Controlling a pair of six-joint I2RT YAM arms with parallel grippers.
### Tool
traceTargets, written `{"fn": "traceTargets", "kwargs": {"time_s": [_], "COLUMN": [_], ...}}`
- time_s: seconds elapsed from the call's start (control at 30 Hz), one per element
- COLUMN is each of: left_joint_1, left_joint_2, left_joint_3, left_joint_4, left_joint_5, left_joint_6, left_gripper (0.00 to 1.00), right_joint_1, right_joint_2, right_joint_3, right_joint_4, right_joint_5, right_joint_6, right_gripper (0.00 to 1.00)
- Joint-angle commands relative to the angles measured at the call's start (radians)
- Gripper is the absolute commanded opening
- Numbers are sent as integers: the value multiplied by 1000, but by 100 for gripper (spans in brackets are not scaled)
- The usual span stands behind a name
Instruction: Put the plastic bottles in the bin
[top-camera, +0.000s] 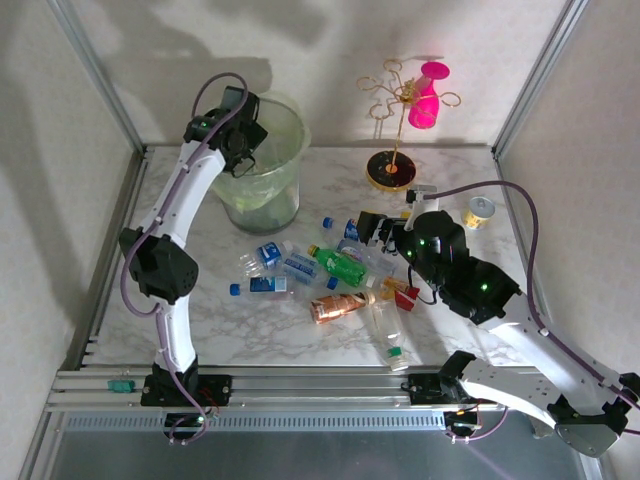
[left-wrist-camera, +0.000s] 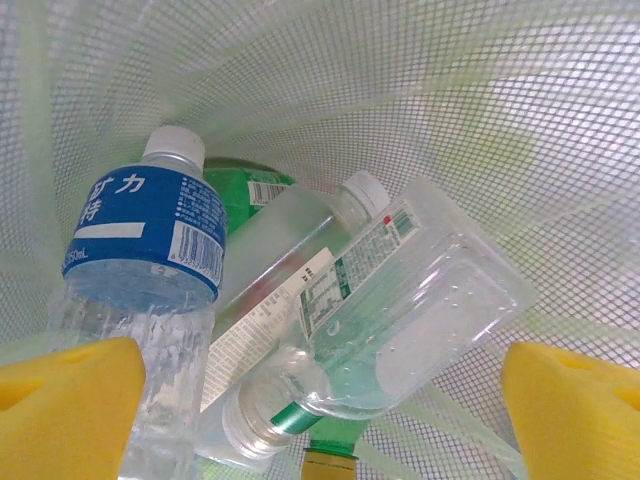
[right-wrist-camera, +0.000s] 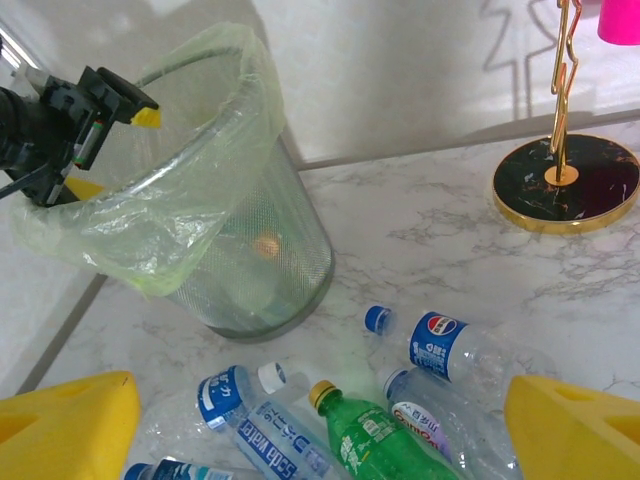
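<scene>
Hovering above loose plastic bottles (top-camera: 338, 266) on table (top-camera: 250, 325): right gripper (right-wrist-camera: 320, 425) spread wide, empty; frame edge crops nearest bottles | left gripper (left-wrist-camera: 325, 410) at bin (top-camera: 262, 190) mouth, jaws apart, gripping nothing | left wrist view: several bottles lying inside bin directly beneath gripper, clearly seen from above inside liner (right-wrist-camera: 120, 230).

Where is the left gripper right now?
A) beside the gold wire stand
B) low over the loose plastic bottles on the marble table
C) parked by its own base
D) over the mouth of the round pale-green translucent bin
D: the top view shows the left gripper at the rim of the round pale-green translucent bin, and its wrist camera looks down on clear plastic bottles lying inside.
</scene>
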Motion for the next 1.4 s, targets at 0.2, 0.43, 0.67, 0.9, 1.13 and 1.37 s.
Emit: {"fn": "traceTargets", "kwargs": {"time_s": [0.2,0.43,0.67,0.9,1.13,1.37], "left_joint_1": [-51,-184,-226,-226,-226,-226], "left_joint_2": [-179,-448,-816,-925,-926,-918], "left_joint_3": [-8,-306,-769,-889,-938,-948], "left_joint_4": [73,285,604,577,609,634], "left_joint_5": [-67,-122,219,345,426,461], "left_joint_6": [157,377,528,565,568,567], "left_gripper": [91,87,75,73,72,71], "right_joint_1": [-3,0,11,27,62,120], "right_joint_2": [18,129,218,251,305,362], "right_joint_3": [78,53,-94,-227,-310,-339], "right_joint_4": [-76,-282,-361,-382,-341,-329], "right_joint_5": [16,-30,-122,-111,-151,-122], "right_joint_6": [14,51,126,257,282,320], "right_gripper": [94,90,88,86,85,80]}}
